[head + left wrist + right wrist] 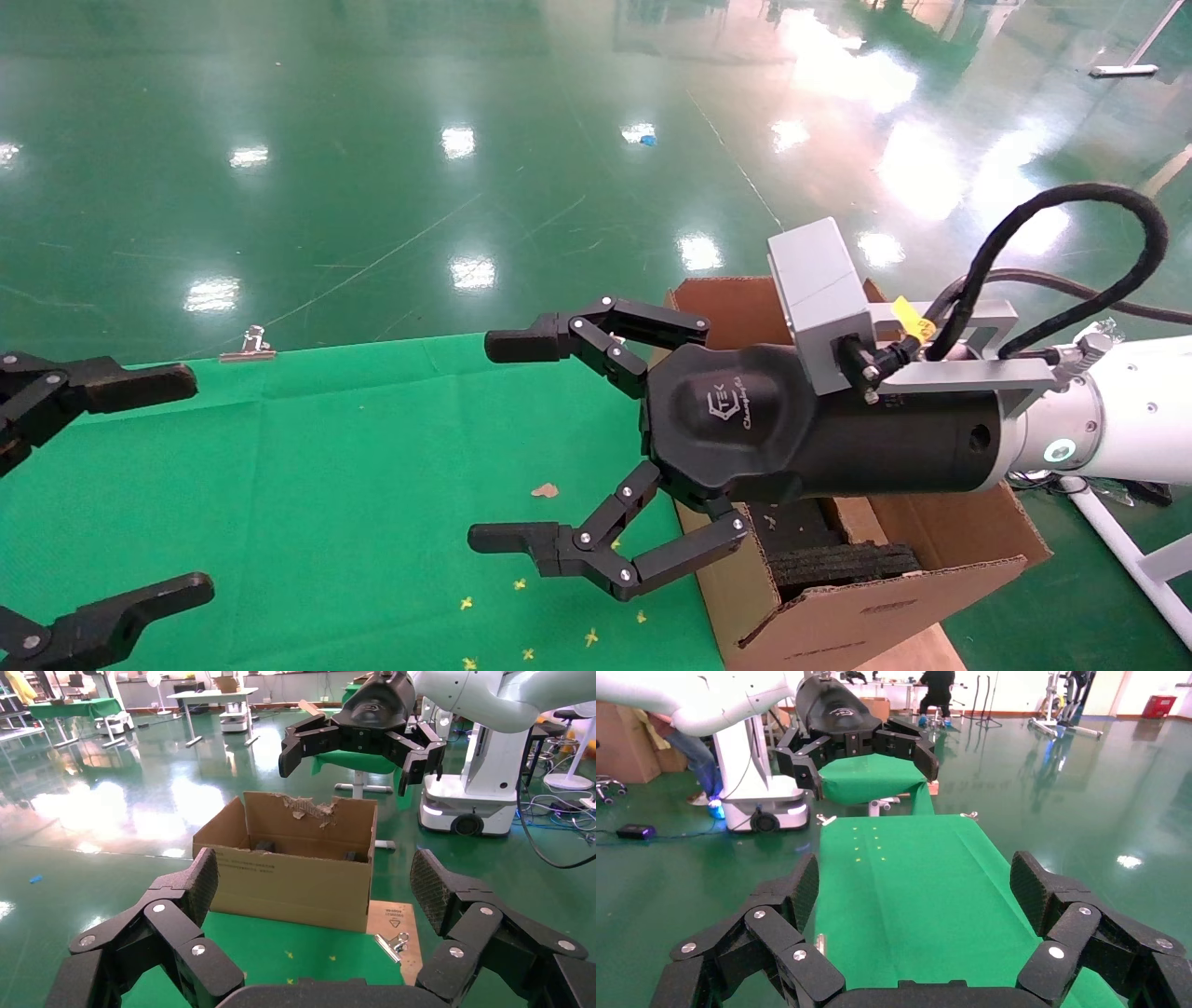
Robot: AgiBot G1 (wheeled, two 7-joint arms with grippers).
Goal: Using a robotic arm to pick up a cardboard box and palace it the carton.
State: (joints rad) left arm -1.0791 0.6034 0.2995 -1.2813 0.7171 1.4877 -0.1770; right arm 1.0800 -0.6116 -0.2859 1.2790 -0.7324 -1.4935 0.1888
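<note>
**Both tools open above the worktop — nothing held**

A metal clip (248,345) sits at the far edge of the green worktop (354,485), with a brown scrap (545,490) and yellow specks nearby. The right tool (503,443) hangs beside the carton (894,596), fingers spread wide and empty. The left tool (182,485) is likewise wide and empty. The carton holds black foam (843,562). The cardboard box is visible in the head and left wrist views.

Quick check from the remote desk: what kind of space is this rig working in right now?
Most likely a robotics lab or factory test hall. A wide glossy green floor runs all around, another wheeled robot base stands nearby, and more green-covered work tables sit in the background. Both grippers hang open over the green-clothed table.
</note>
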